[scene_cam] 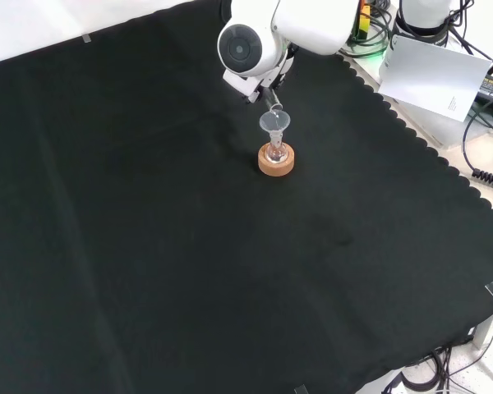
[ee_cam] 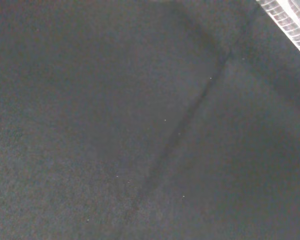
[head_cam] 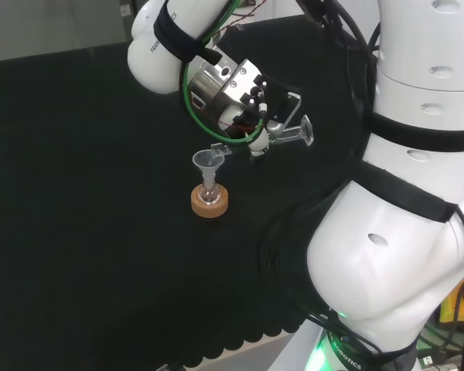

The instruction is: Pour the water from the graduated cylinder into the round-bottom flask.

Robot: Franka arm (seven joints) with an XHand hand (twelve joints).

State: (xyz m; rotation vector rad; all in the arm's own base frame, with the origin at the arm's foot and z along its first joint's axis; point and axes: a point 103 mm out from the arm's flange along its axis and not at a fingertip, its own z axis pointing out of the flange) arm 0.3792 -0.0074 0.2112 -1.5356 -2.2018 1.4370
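In the head view the hand (head_cam: 247,97) is shut on the clear graduated cylinder (head_cam: 284,138). The cylinder lies tipped almost level, its foot to the right and its mouth down to the left. The mouth sits just above a clear funnel (head_cam: 208,161) that stands in the neck of the small round-bottom flask (head_cam: 209,193). The flask rests on a cork ring (head_cam: 209,203). In the front view the cylinder's tip (scene_cam: 273,105) pokes out below the arm's link, over the funnel (scene_cam: 274,122) and the cork ring (scene_cam: 276,162). Whether water is flowing I cannot tell. A marked strip of the cylinder (ee_cam: 289,19) shows in the top right corner of the wrist view.
The arm's big white links (head_cam: 402,216) stand at the right of the head view. In the front view a link with a round grey cap (scene_cam: 246,48) hides the hand. The cloth's scalloped edge (scene_cam: 411,131), a white card (scene_cam: 434,75) and cables lie to the right there.
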